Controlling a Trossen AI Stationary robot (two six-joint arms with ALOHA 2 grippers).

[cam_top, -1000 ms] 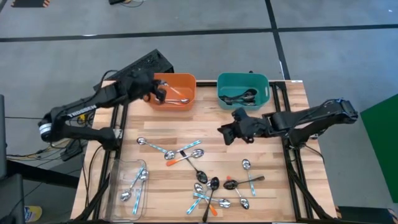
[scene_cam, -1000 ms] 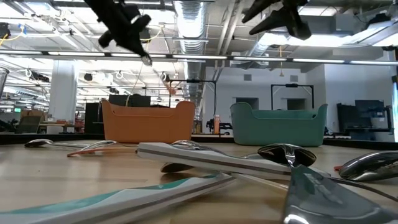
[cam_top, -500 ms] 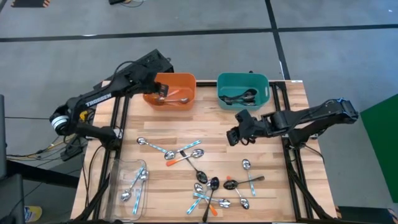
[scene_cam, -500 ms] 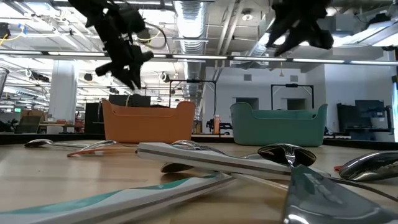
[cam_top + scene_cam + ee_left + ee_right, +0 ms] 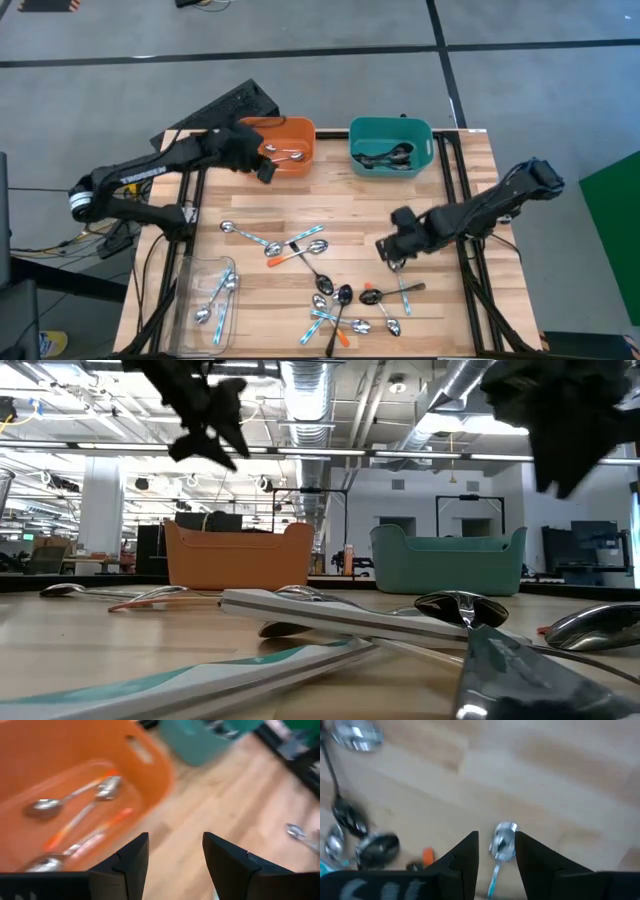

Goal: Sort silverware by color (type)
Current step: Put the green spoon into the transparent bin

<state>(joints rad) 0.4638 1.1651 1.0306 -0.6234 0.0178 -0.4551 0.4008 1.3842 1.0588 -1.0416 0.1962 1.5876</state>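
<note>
I see left hand (image 5: 264, 172) fingers apart, empty, at near-left edge of orange bin (image 5: 296, 135) holding orange-handled spoons (image 5: 80, 822) | right hand (image 5: 388, 250) fingers apart, over blue-handled spoon (image 5: 501, 845) right of centre on bench (image 5: 330, 200) | mixed spoon pile (image 5: 340, 305) near-centre | teal bin (image 5: 390, 145) far right.

Two bins (image 5: 290, 132) sit at the table's (image 5: 470, 330) far edge, loose spoons (image 5: 340, 300) scattered nearer.

Wooden table (image 5: 330, 215): spoons (image 5: 340, 300), three bins (image 5: 390, 145).
</note>
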